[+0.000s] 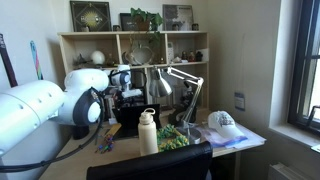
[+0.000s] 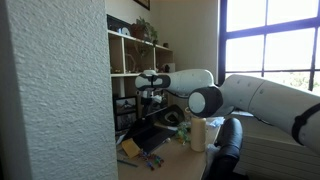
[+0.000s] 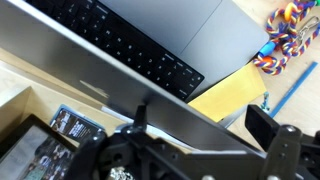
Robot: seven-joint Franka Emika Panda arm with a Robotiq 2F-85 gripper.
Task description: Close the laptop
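1. The shelf [image 1: 63, 55] along the desk's [image 1: 78, 152] back edge holds small items in its open compartments; most are too small to name. A plant [image 1: 143, 17] stands on top.
2. In the wrist view a compartment of the shelf [image 3: 20, 105] lies beside the laptop [image 3: 130, 45] and holds a framed picture and a printed card.
3. A white bottle [image 1: 148, 133] stands upright near the desk's front edge, cap on; its contents cannot be seen.
4. The laptop is open and sits toward the back edge, under the arm. Its keyboard faces up and a grey band runs along the near side of the keys.
5. The desk is crowded.
   - A yellow pad [image 3: 232, 95] lies just beside the laptop's corner.
   - A coloured rope [image 3: 290, 25] and a blue pen [image 3: 296, 85] lie past the pad.
   - A lamp [image 1: 186, 80] leans over the middle of the desk.
   - A hat [image 1: 224, 122] rests on papers at the window end.
   - A chair [image 1: 150, 166] back stands against the front edge.
6. Free room is mainly above the laptop, between the shelf and the bottle.
7. The gripper [image 3: 205, 120] hangs over the laptop's grey band. Its fingers are spread and hold nothing. Whether a fingertip touches the laptop cannot be told.
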